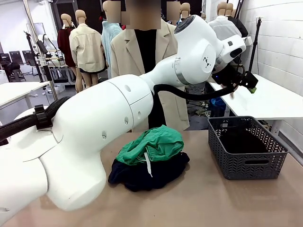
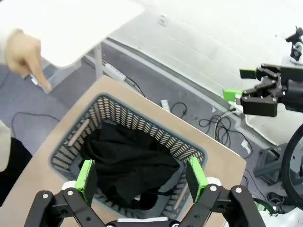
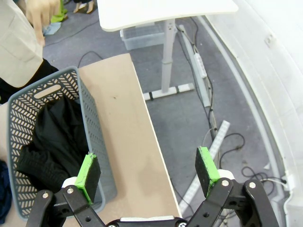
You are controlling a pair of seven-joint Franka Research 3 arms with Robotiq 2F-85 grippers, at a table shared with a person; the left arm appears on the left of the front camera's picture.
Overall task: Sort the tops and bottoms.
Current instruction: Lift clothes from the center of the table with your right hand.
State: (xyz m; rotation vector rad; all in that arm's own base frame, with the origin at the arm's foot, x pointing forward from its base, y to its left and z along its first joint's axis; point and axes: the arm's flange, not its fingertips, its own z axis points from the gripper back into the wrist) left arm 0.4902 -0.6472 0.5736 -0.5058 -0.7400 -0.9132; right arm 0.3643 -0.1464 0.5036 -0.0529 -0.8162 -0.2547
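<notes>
A black garment [image 2: 128, 163] lies crumpled inside the grey basket [image 2: 142, 120]. My left gripper [image 2: 141, 174] hangs open right above it, nothing between its green pads [image 2: 86, 175]. From the front, that gripper [image 1: 247, 84] hovers over the basket [image 1: 246, 163] at the table's right. A bright green garment [image 1: 156, 144] with a white drawstring lies on a dark navy one [image 1: 142, 176] in a pile at mid-table. My right gripper [image 3: 147, 169] is open and empty, high over the table's right edge beside the basket [image 3: 92, 123] and the black garment [image 3: 52, 137]. It [image 2: 239, 84] also appears off to the side.
A person in a beige blazer [image 1: 125, 52] stands at the far side, one hand [image 2: 23, 52] hanging down near the basket's far corner. A white table [image 1: 270, 101] stands behind the basket. Cables lie on the floor [image 3: 222, 137] past the table's edge.
</notes>
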